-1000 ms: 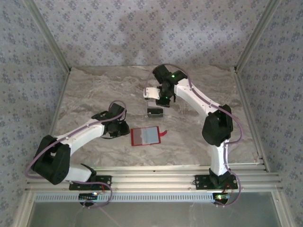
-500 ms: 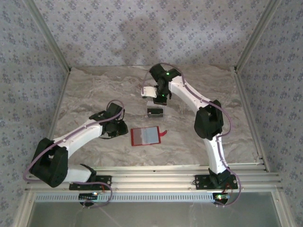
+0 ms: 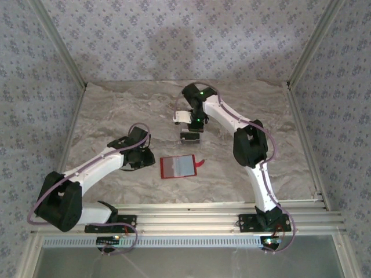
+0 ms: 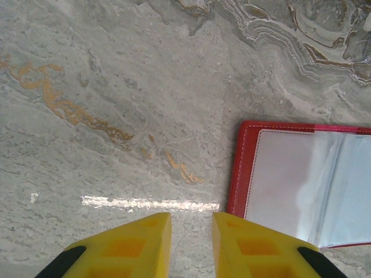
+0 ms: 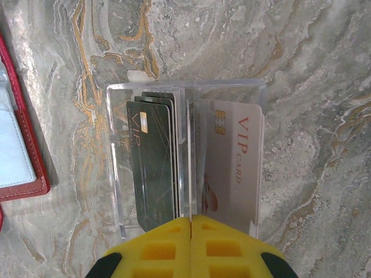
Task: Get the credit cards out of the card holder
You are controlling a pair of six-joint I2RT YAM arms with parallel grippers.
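Cards (image 5: 153, 168) stood in a clear box (image 5: 185, 86) beneath the right gripper (image 5: 191, 223), jaws pressed together; the wallet (image 3: 177, 167) lay open nearer, beside the slightly parted left gripper (image 4: 190, 223). The right elbow (image 3: 249, 145) had swung left.

Open card holder (image 3: 178, 167) on marble table (image 3: 110, 116), left hand (image 3: 152, 160) beside it, right hand (image 3: 195, 125) farther back

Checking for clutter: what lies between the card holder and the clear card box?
Nothing: bare marble tabletop separates card holder from clear box, per the right wrist view.
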